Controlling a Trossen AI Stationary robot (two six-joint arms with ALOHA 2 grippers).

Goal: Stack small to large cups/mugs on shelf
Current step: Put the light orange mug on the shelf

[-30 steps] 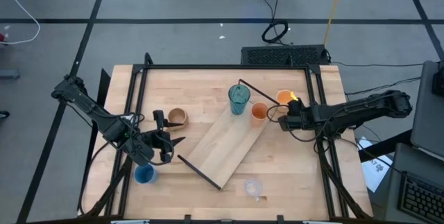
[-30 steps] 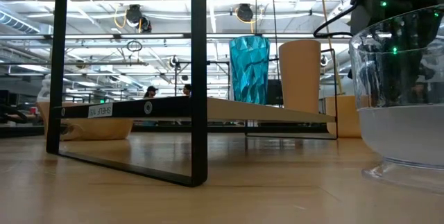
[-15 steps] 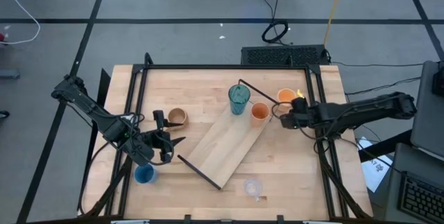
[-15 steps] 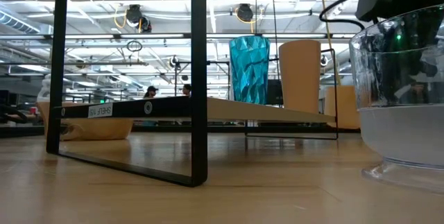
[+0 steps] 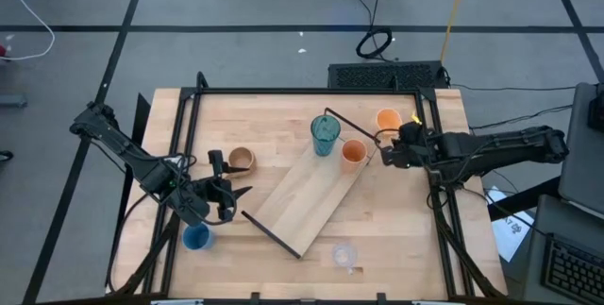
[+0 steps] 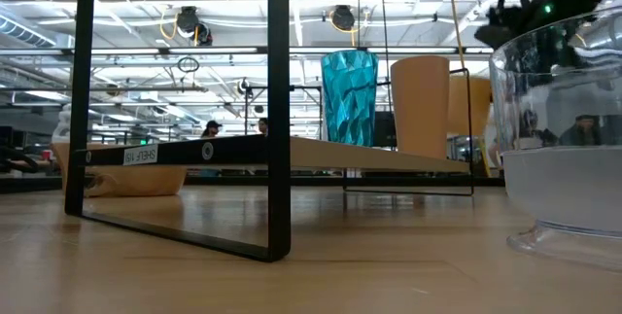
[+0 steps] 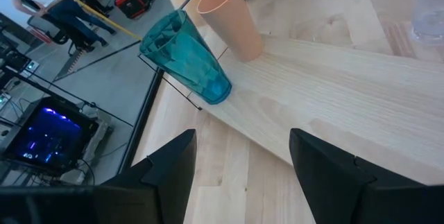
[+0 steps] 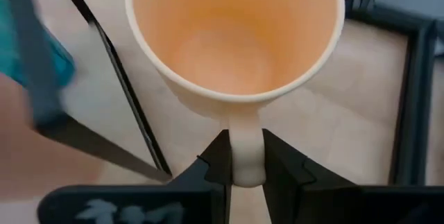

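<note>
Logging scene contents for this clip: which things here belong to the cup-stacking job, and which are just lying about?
Job:
shelf
teal tumbler and orange cup, on the shelf
orange mug, handle held by right gripper
tan mug
blue cup
clear cup
left gripper, open, waiting

Lying about:
floor cables

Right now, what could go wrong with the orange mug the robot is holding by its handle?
1. The right gripper pinches only the thin handle of the orange mug, so the mug might swing or slip out.
2. The shelf already holds a teal tumbler and an orange cup close together. Setting the mug beside them might knock one over.
3. The black rail at the shelf's end stands near the mug and could catch it.
</note>
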